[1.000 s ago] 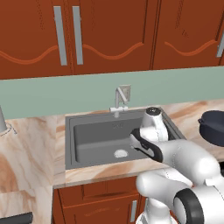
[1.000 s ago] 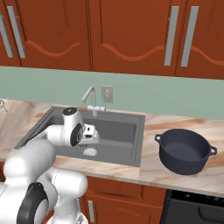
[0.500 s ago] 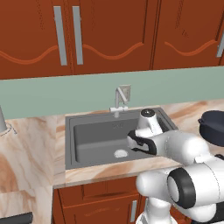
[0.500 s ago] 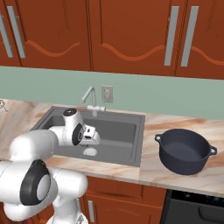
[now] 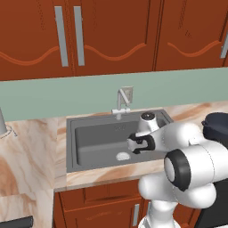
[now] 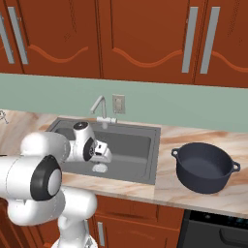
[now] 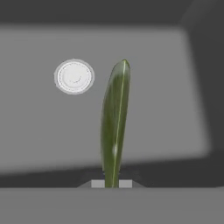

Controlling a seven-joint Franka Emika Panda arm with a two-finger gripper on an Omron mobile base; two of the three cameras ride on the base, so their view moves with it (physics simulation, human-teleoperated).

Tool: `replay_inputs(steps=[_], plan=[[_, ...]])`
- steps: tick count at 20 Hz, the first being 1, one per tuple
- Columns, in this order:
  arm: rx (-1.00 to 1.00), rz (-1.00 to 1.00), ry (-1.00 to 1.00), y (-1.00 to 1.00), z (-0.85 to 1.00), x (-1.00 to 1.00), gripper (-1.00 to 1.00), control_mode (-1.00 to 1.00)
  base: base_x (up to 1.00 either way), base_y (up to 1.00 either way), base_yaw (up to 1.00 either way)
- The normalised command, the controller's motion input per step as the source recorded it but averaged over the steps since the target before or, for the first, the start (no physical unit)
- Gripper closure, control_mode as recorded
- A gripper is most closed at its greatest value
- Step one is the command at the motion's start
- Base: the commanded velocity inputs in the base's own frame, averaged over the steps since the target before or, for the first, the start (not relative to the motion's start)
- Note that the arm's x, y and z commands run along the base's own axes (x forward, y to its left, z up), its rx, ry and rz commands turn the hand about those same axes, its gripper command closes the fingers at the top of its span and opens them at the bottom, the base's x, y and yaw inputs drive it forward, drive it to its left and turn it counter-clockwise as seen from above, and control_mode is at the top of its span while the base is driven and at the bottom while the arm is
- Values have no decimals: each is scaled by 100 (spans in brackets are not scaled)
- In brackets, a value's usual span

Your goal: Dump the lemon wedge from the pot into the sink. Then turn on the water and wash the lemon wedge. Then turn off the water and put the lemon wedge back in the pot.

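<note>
A white robot arm reaches over the dark grey sink [image 5: 95, 138] set into a marble-patterned counter [image 6: 193, 196], below a row of reddish-brown wall cabinets [image 6: 140, 38] and a pale green backsplash. Its gripper [image 5: 130, 145] hangs inside the basin, above the sink floor and just to the right of the round silver-white drain [image 5: 122, 156]; from the right base camera the gripper [image 6: 107, 156] sits just above that drain [image 6: 100, 168].

The camera on the hand looks down at the sink floor [image 7: 166, 113]. There the lemon wedge [image 7: 115, 122], a slim yellowish-green sliver with a pale line along its length, stands up from between the finger tips at the bottom of the view, which are pressed together on its lower end. The drain [image 7: 74, 77] lies beyond it on the floor of the basin, apart from the wedge, to its left in that view.

A small silver faucet [image 5: 121, 102] stands at the far rim of the sink in front of a wall outlet [image 6: 118, 103]. No water shows running from it.

The dark navy pot [image 6: 204, 167] with small side handles sits upright on the counter to the right of the sink, well apart from the gripper. Its rim shows at the right edge of the left base camera's picture [image 5: 217, 122].
</note>
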Motion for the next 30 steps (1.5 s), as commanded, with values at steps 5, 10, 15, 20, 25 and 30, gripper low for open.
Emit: replay_inputs(steps=[5,10,15,20,25,30], plan=[[0,-1,3,-2,-18,21,100,-100,0,0,0],[0,0,3,0,-21,19,100,-100,0,0,0],[0,0,5,0,-31,12,100,-100,0,0,0],[0,0,6,0,-34,8,100,-100,0,0,0],[0,0,1,0,-30,13,100,-100,0,0,0],[0,0,0,0,-29,11,100,-100,0,0,0]])
